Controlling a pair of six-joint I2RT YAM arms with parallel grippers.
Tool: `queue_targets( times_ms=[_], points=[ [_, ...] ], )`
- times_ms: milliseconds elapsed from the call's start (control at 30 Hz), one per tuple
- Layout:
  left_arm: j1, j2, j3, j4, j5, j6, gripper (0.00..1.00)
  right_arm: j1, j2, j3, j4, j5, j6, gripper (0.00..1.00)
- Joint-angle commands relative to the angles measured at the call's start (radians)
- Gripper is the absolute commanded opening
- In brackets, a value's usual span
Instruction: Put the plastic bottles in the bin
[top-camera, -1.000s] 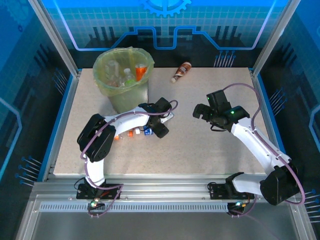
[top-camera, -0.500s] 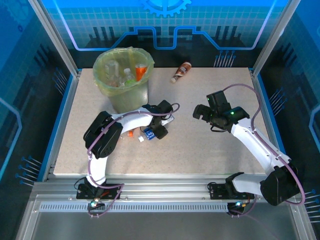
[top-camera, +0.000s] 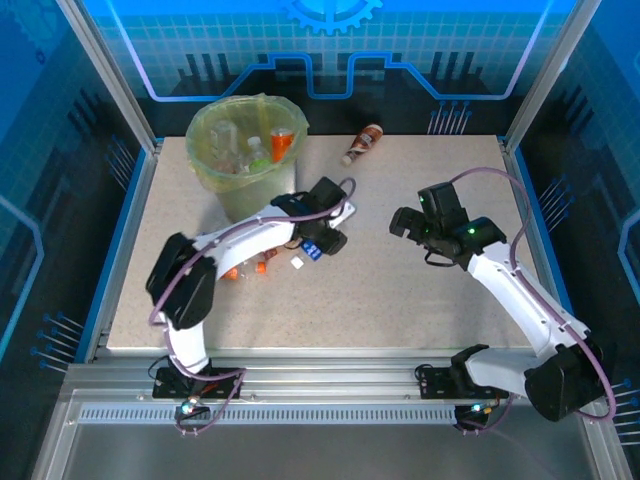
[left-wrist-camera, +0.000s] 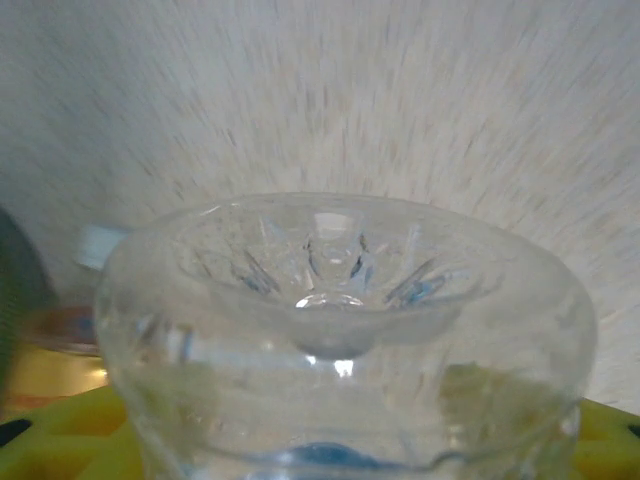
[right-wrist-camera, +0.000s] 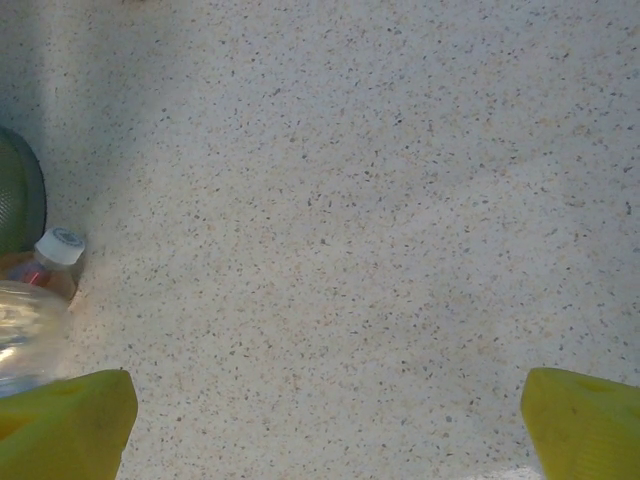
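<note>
Just in front of the bin (top-camera: 240, 198), near the middle of the desk (top-camera: 400, 300): my left fingers (left-wrist-camera: 50, 445) pinch the blue bottle (top-camera: 311, 251). Left wrist view: its clear, ribbed base sits sharp between my two yellow fingers, one at each lower corner, while the desk behind it is streaked with blur. Top view: the bottle's white cap shows at its near-left end, away from the bin. Beside it, partly under my left arm, an orange bottle (top-camera: 262, 267) lies on the desk; whether a second lies there I cannot tell. My right fingers (right-wrist-camera: 62, 425) are spread wide over bare desk at centre right, well apart from the blue bottle. The bin stands at the far left corner, lined with a yellow-green bag. Several bottles (top-camera: 283, 146) stand or lean inside it, one of them orange-labelled. A brown bottle (top-camera: 363, 143) lies on its side at the far edge, right of the bin and apart from both arms.
</note>
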Motion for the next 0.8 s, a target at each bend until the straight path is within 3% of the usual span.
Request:
queue_targets(
  times_ms=[0, 167, 367, 567, 767],
  points=[
    [-0.004, -0.152, 0.087, 0.030, 0.041, -0.065, 0.51, -0.008, -0.015, -0.013, -0.016, 0.030, -0.004, 1.00],
    [0.040, -0.247, 0.171, 0.044, 0.057, -0.121, 0.50, -0.001, -0.015, -0.012, -0.016, 0.036, -0.011, 1.00],
    [0.192, -0.292, 0.277, 0.082, 0.106, -0.170, 0.47, 0.013, -0.016, -0.011, -0.005, 0.038, -0.021, 1.00],
    [0.367, -0.263, 0.358, 0.132, 0.124, -0.201, 0.44, 0.033, -0.010, -0.007, 0.001, 0.045, -0.027, 1.00],
    [0.483, -0.162, 0.471, 0.096, 0.140, -0.199, 0.44, 0.050, 0.007, 0.011, 0.000, 0.047, -0.030, 1.00]
  ],
)
